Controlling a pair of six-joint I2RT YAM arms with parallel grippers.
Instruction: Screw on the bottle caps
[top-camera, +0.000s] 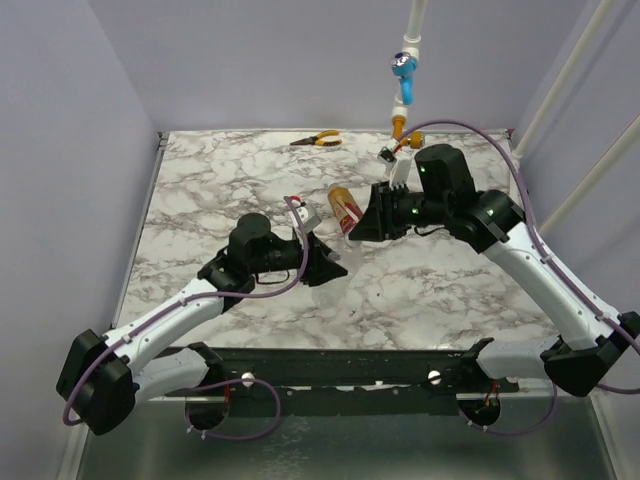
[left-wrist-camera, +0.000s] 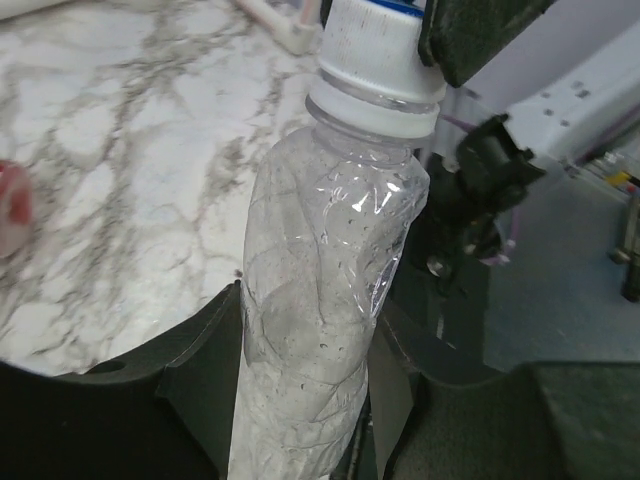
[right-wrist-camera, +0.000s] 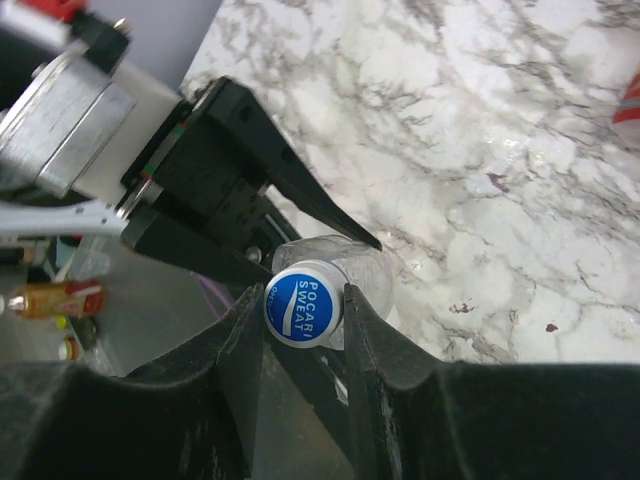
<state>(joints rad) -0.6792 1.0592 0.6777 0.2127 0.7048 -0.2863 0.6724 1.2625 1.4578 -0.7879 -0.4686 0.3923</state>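
Note:
My left gripper (left-wrist-camera: 312, 305) is shut on a clear, crumpled plastic bottle (left-wrist-camera: 320, 260) and holds it off the table with its neck pointing at the right gripper. A bright blue-topped cap (right-wrist-camera: 303, 304), printed POCARI SWEAT, sits on the neck; it also shows in the left wrist view (left-wrist-camera: 375, 55). My right gripper (right-wrist-camera: 303, 295) is shut on this cap, one finger against each side. In the top view the two grippers, left (top-camera: 325, 262) and right (top-camera: 362, 228), meet at the table's middle and hide the clear bottle. A red-labelled bottle with amber contents (top-camera: 345, 207) lies on the table just behind them.
The small red-and-white camera on my left wrist shows left of the amber bottle. Orange-handled pliers (top-camera: 318, 139) lie at the back edge. A light-blue valve handle (top-camera: 403, 68) with an orange fitting hangs on a white pipe at the back right. Walls stand on both sides.

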